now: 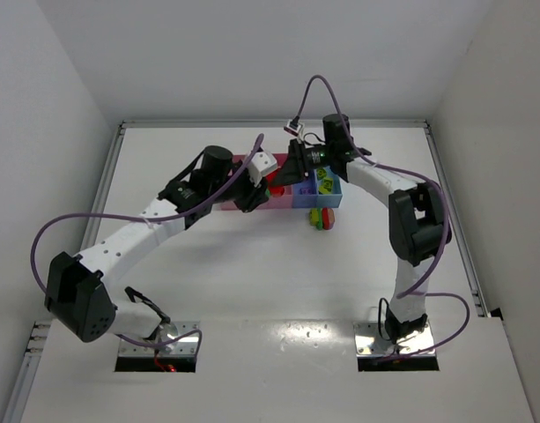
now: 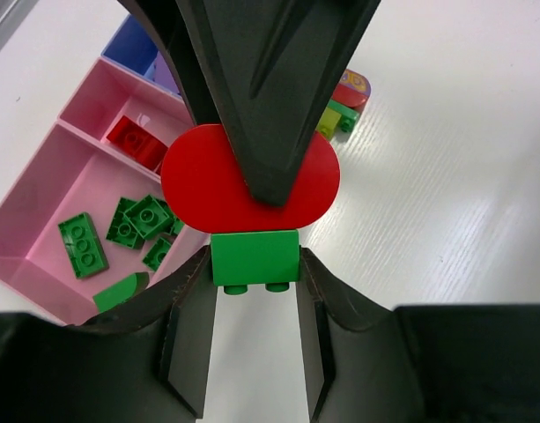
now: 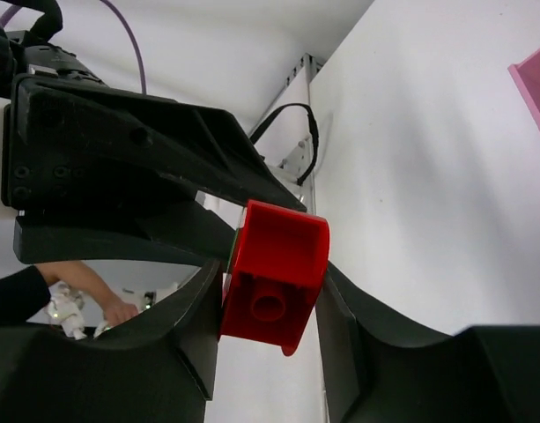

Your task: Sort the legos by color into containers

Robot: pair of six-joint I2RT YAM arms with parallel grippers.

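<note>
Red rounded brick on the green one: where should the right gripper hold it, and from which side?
Pinch the red brick across its two broad flat faces, coming from the end opposite the green brick, which the left gripper clamps. Its rounded ends would likely slip; the right gripper sits this way now.

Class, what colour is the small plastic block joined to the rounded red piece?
The small plastic block is green; left wrist view shows it best.

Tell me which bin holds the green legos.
The wide pink bin, at the row's end, has them; the narrow pink bin beside it holds a red brick.
</note>
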